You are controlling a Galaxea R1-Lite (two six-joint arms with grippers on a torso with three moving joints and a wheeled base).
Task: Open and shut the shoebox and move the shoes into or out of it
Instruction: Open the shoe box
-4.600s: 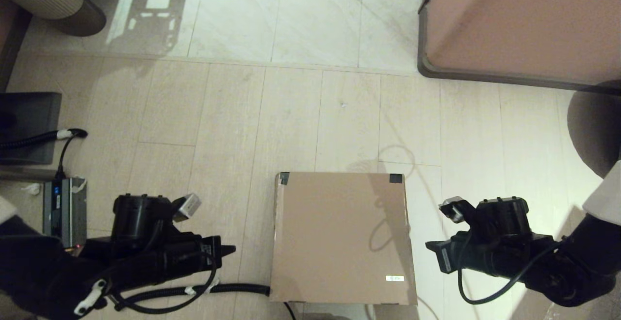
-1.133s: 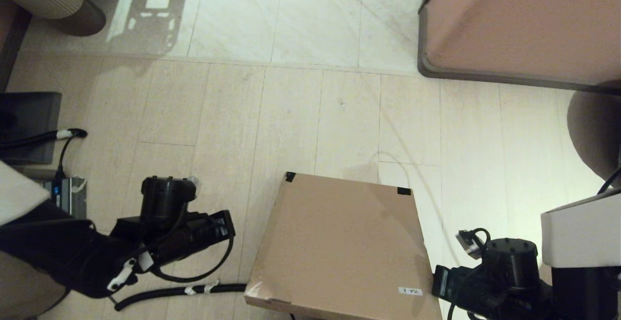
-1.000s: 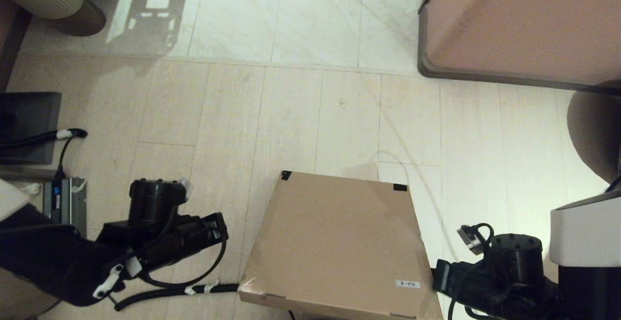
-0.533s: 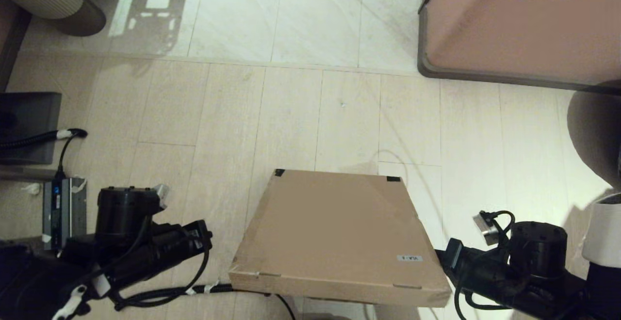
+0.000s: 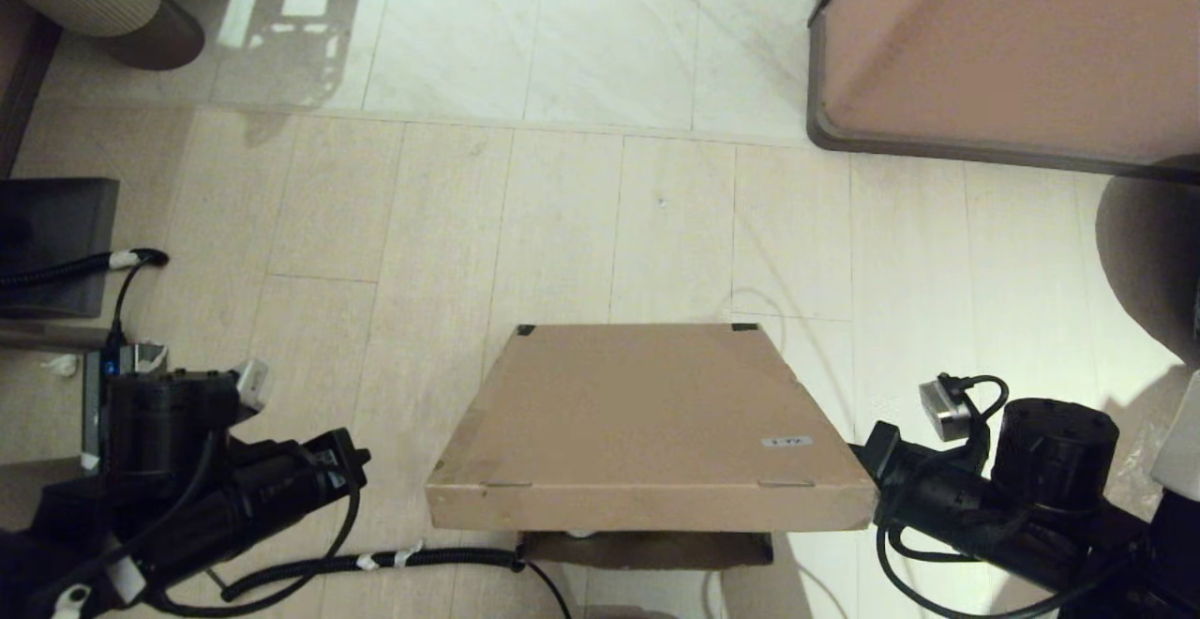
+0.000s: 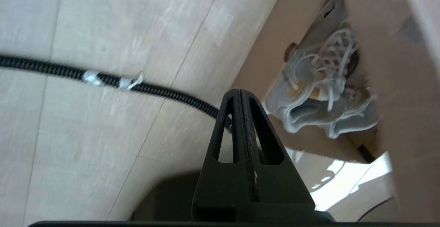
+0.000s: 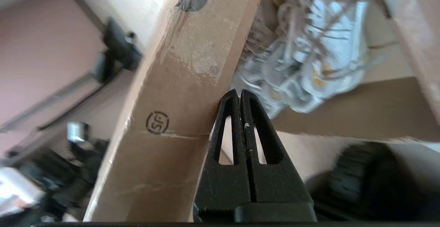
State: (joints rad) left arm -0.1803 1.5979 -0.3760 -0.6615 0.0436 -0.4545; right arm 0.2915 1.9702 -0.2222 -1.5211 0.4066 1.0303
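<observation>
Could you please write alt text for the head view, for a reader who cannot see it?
A plain brown cardboard shoebox sits on a pale wood-look floor with its lid raised at the near edge. The right gripper is at the lid's right corner; the left gripper hangs apart to the left. A black braided cable lies nearby.

left claw (image 6: 240,93) pinched, right claw (image 7: 240,93) pinched

Head camera looks steeply down; both wrist cameras closely share the shoebox (image 5: 647,422).
</observation>
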